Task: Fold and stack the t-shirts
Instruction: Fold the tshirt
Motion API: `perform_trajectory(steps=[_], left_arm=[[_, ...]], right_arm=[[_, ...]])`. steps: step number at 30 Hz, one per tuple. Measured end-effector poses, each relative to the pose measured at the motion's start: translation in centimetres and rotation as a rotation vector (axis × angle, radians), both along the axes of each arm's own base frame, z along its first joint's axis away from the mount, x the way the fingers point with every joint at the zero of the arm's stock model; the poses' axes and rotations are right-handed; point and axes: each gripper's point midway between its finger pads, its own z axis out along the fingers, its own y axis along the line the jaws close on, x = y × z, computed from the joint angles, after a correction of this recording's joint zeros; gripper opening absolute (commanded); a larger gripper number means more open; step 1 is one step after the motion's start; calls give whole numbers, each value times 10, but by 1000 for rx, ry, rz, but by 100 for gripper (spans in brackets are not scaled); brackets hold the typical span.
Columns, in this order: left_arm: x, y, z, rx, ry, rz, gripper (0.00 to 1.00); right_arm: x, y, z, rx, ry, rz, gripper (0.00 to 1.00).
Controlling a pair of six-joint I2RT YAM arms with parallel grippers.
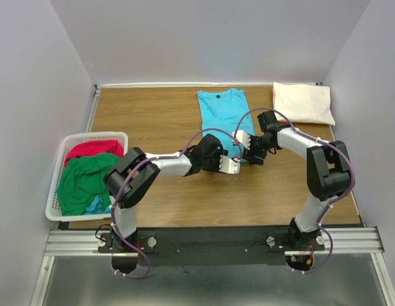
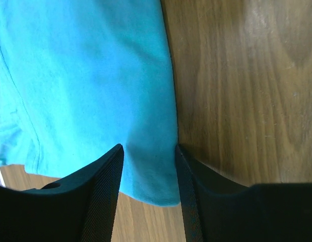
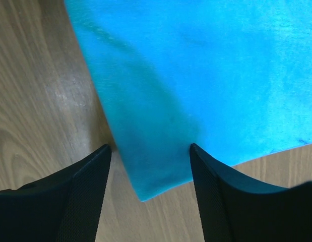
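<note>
Turquoise tee (image 1: pixel 223 111) lies flat on the table (image 1: pixel 159 121), centre-far, as a narrow strip with the collar at the far end and the hem toward the arms. Both grippers sit at the near hem, one per corner.

Left gripper (image 1: pixel 228 163): jaws spread, not pinching. In the wrist view (image 2: pixel 148 151) the hem corner of the tee (image 2: pixel 85 75) sits in the gap, with one finger over the cloth and the other on bare wood just beside the cloth edge.

Right gripper (image 1: pixel 247 150): also spread. Its wrist view (image 3: pixel 150 148) shows the other corner of the tee (image 3: pixel 221 65) poking between the fingers, with wood on either side.

Cream-white tee (image 1: pixel 304 103) is folded at the far right corner of the table, well apart from the turquoise one.

White basket (image 1: pixel 53 191) is at the left edge. Red tee (image 1: pixel 89 148) is bunched at its far end and green tee (image 1: pixel 82 182) is piled in front of it, with a bit of turquoise cloth (image 1: pixel 95 205) showing at the near edge.
</note>
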Motion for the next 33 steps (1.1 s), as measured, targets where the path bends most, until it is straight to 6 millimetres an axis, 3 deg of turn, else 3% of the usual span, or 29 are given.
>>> perform_trajectory(steps=[7, 10, 12, 14, 15, 16, 17, 19, 24, 26, 29, 33], left_arm=[[7, 7, 0, 12, -15, 35, 54], [9, 9, -1, 12, -14, 44, 52], [10, 9, -1, 11, -16, 48, 44], [10, 9, -3, 14, -15, 50, 26], [11, 9, -5, 12, -8, 58, 10], [12, 9, -8, 19, -7, 57, 5], [14, 9, -9, 19, -3, 63, 0], [17, 7, -11, 22, 0, 66, 0], [15, 6, -10, 17, 9, 64, 0], [6, 9, -10, 16, 29, 51, 0], [-25, 12, -9, 10, 87, -5, 0], [-81, 0, -2, 5, 175, -124, 0]], right_arm=[[6, 2, -2, 11, -5, -34, 51], [8, 2, -2, 16, -5, -47, 38], [8, 3, -3, 18, -5, -50, 26], [9, 3, -3, 20, -6, -56, 17], [9, 3, -3, 22, -8, -57, 14], [10, 3, -4, 23, -12, -58, 7], [10, 3, -4, 24, -13, -59, 5], [11, 4, -4, 27, -20, -61, 1], [5, 3, -3, 31, -26, -61, 0], [-2, 2, -3, 32, -12, -57, 0], [-30, -2, -2, 27, 49, -34, 0], [-87, -8, 2, 9, 181, 20, 0]])
